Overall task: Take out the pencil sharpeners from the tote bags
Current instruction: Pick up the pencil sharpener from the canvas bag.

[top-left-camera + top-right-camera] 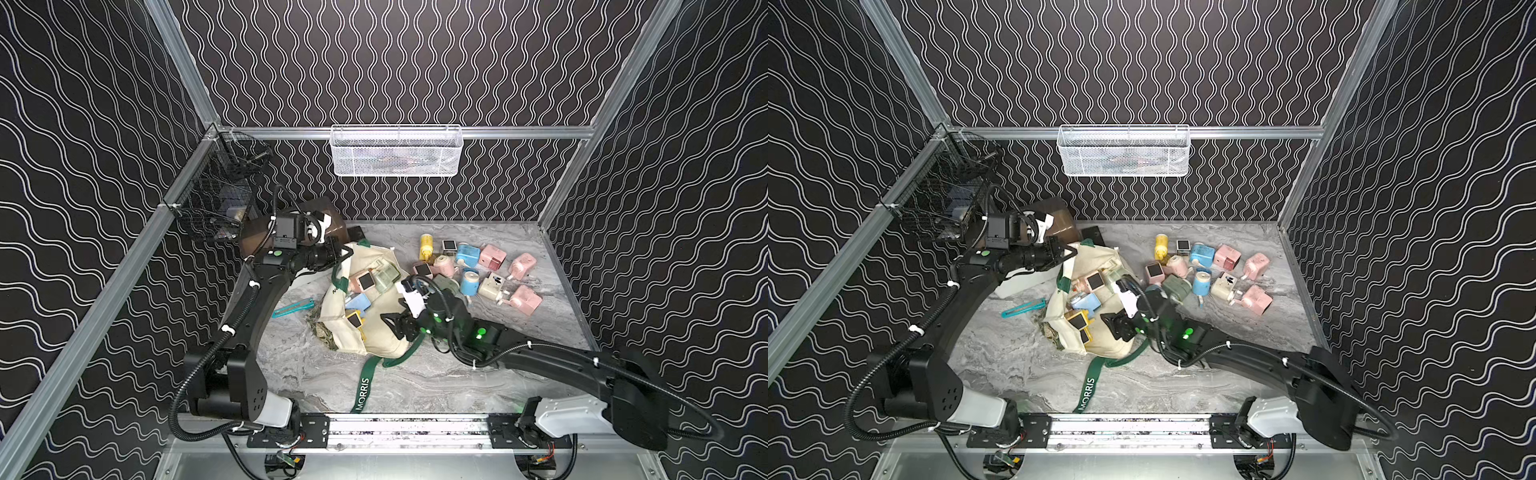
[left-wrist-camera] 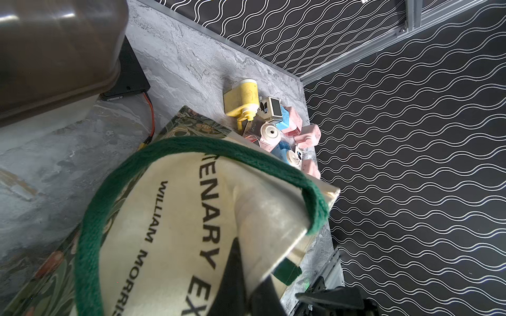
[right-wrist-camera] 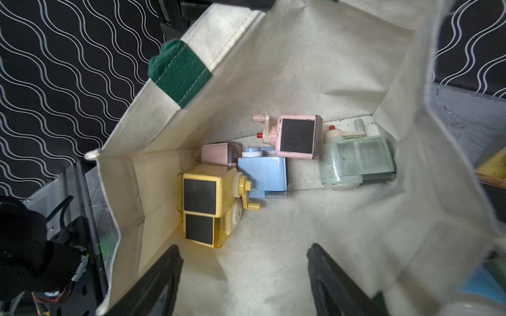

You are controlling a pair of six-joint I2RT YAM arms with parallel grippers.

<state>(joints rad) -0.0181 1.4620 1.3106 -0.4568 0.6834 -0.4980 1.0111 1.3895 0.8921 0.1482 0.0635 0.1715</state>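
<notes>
The cream tote bag (image 1: 374, 340) with dark green straps lies open at the middle of the table. My left gripper (image 1: 343, 251) is shut on the bag's far rim (image 2: 273, 219), holding the mouth up. My right gripper (image 1: 390, 324) stands open at the bag's mouth, nothing between its fingers (image 3: 164, 273). Inside the tote bag (image 3: 301, 68) lie several pencil sharpeners: a yellow one (image 3: 201, 197), a blue one (image 3: 262, 175), a pink one with a dark face (image 3: 297, 136) and a pale green one (image 3: 356, 161). Several more sharpeners (image 1: 478, 270) are piled on the table to the right of the bag.
A teal strip-shaped tool (image 1: 293, 309) lies left of the bag. A white box (image 1: 1025, 278) with a brown lid (image 1: 1059, 216) stands under my left arm. A black wire basket (image 1: 216, 199) and a white mesh basket (image 1: 397, 151) hang on the walls. One strap (image 1: 361, 390) trails toward the front rail.
</notes>
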